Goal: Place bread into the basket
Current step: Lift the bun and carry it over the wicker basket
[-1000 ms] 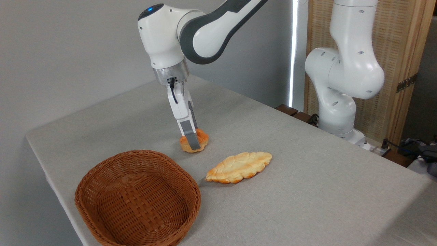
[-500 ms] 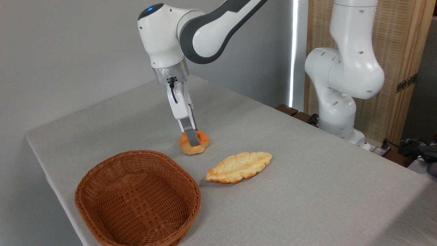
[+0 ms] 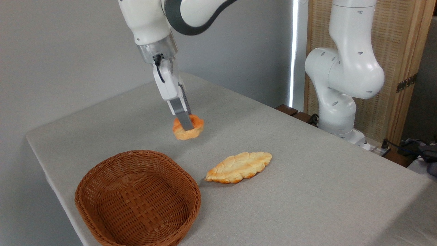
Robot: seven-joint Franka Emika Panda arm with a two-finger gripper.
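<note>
Panda arm at a grey cloth-covered desk [image 3: 307,191], fixed camera view. The gripper [image 3: 187,128] hangs from the wrist in the upper left of the frame and points downward with a slight tilt toward the lower right. Its fingers [image 3: 182,118] pinch the bun [image 3: 187,127], a small round orange-golden roll with a lumpy top; one grey finger crosses the bun's near face, and the opposite finger is hidden behind it. The bun hangs clear of the desk, left of centre in the frame, with its soft shadow on the cloth below. The wicker basket [image 3: 102,177], oval and brown with low flared sides, sits in the lower left of the frame at the desk's near edge, below the bun and apart from it; its interior holds nothing. A braided loaf [image 3: 239,167], long, flat and pale golden, lies on the desk just right of the basket's rim, near the centre of the frame. The arm's white base [image 3: 338,112] stands at the desk's far right edge, in front of a wooden screen [image 3: 403,68].
</note>
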